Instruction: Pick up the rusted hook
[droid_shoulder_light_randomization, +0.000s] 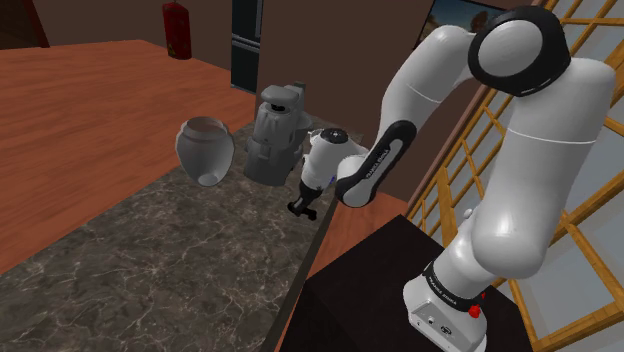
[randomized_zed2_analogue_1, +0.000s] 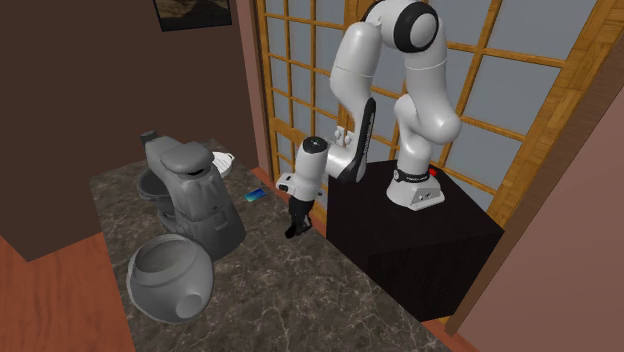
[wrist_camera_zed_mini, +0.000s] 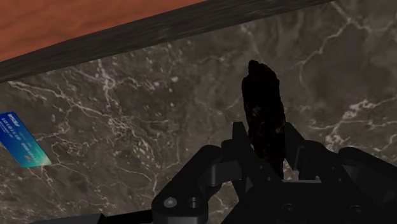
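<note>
A dark marble counter (droid_shoulder_light_randomization: 150, 270) (randomized_zed2_analogue_1: 300, 290) (wrist_camera_zed_mini: 159, 114) with pale veins carries several things. A grey coffee machine (droid_shoulder_light_randomization: 275, 135) (randomized_zed2_analogue_1: 195, 195) stands upright, and a grey round pot (droid_shoulder_light_randomization: 205, 150) (randomized_zed2_analogue_1: 170, 278) sits just beside it. A blue card (randomized_zed2_analogue_1: 256, 194) (wrist_camera_zed_mini: 22, 141) lies flat nearby. A dark, rust-mottled hook (wrist_camera_zed_mini: 264, 108) is near the counter's edge; whether it touches the stone cannot be told.

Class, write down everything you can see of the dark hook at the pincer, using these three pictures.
The near-black, elongated hook is lumpy and rough, flecked with rusty brown. It stands out lengthwise from the black pincer, whose two fingers clasp one end from both sides. Behind it lies the dark marble-patterned countertop, near its edge; whether the hook touches that surface cannot be told.
</note>
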